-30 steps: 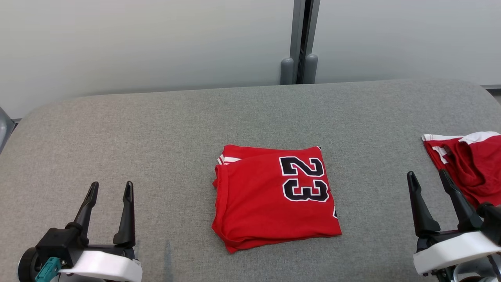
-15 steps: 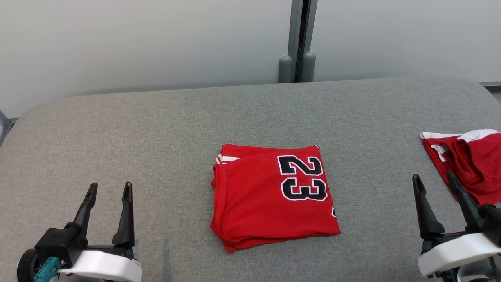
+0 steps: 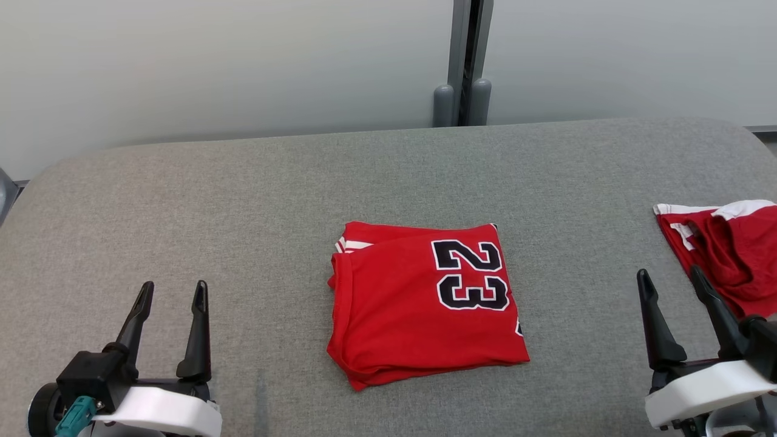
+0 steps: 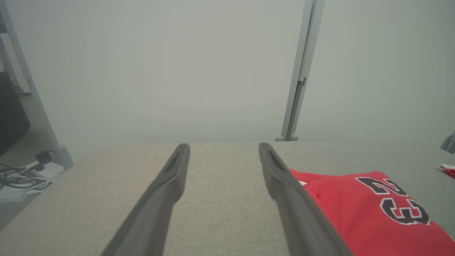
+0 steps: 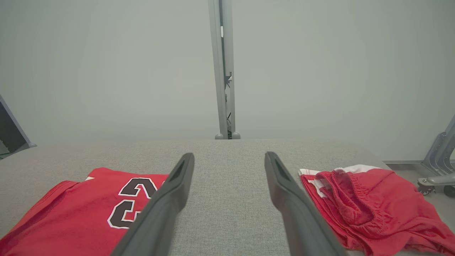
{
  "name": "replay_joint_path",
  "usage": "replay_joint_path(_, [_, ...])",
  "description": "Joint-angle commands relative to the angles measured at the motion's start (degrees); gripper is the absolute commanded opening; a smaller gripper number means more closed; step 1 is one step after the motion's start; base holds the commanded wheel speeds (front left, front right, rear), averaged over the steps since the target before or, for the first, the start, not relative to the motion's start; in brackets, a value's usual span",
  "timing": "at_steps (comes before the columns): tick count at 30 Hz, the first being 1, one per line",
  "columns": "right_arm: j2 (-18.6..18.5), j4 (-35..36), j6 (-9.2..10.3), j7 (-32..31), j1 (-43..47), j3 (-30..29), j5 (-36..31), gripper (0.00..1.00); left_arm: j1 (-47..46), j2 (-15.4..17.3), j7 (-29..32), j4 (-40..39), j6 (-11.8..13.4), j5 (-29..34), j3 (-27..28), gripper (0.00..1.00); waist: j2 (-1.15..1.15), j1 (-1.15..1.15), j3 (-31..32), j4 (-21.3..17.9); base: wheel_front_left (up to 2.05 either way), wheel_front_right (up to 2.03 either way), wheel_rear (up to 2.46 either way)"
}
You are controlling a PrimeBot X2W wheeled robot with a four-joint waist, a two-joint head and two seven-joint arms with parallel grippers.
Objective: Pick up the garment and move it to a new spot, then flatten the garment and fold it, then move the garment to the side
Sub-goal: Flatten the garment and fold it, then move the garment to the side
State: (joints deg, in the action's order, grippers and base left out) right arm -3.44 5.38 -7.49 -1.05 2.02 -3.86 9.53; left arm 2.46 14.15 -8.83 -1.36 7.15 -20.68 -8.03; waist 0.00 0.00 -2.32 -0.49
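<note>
Folded and waiting: the red shirt [image 3: 425, 303] lies mid-bench, straight out from the grey post [image 3: 464, 60] that stands behind the bench [image 3: 243, 200], a touch to your left of the post's line. Over the last second almost nothing has changed: the shirt has not shifted, the left tool [image 3: 174, 283] has held its place, and only the right tool [image 3: 668, 271] has drifted slightly back and away from the post's line, part of which may be the head camera settling. Both tools hover spread and empty, the left one well to the left of the post's line, the right one well to its right, each clear of the cloth. That suggests you have finished the fold, and only the move to the side is left. The packet is close to square, so its long axis is hard to call; if anything it runs across the post's line, skewed a little, with the near edge angling closer to the post on the right. The number 23 [image 3: 470, 276] sits on the right half, its digits stacked away from the post, and the white trim [image 3: 352, 246] shows at the post-side left corner. Another red garment [image 3: 728, 255] is bunched far right of the post's line, just beside the right tool, so you may want to carry the shirt left.
</note>
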Motion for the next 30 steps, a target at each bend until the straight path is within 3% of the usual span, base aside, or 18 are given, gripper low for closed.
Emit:
replay_joint_path(1, [-0.1,-0.2,-0.01,0.1,-0.4,-0.1,-0.2,1.00,-0.6,0.5,0.0,-0.3,0.5,0.2,0.1,1.00,0.00,0.00,-0.1,0.1,0.00,0.00,0.00])
replay_joint_path(9, [-2.0,-4.4,-0.01,-1.1,-3.5,2.4,0.4,1.00,-2.6,0.4,0.1,-1.7,0.3,0.5,-0.8,1.00,0.00,0.00,-2.5,2.3,0.00,0.00,0.00])
replay_joint_path(22, [-5.7,-25.2,-0.01,-1.3,-17.1,13.2,3.8,1.00,-9.4,-1.8,-2.9,-0.2,-1.1,0.1,-2.7,1.00,0.00,0.00,-13.4,10.6,0.00,0.00,0.00])
replay_joint_path(29, [-6.9,-32.0,-0.01,-2.6,-21.5,16.2,5.9,1.00,-11.1,-2.7,-4.3,1.1,-1.6,0.1,-3.1,1.00,0.00,0.00,-15.9,12.2,0.00,0.00,0.00])
replay_joint_path(30, [-7.0,-32.7,-0.01,-3.1,-21.7,16.8,6.3,0.46,-11.2,-2.7,-4.4,1.3,-1.5,0.1,-3.1,1.00,0.00,0.00,-16.0,12.2,0.00,0.00,0.00])
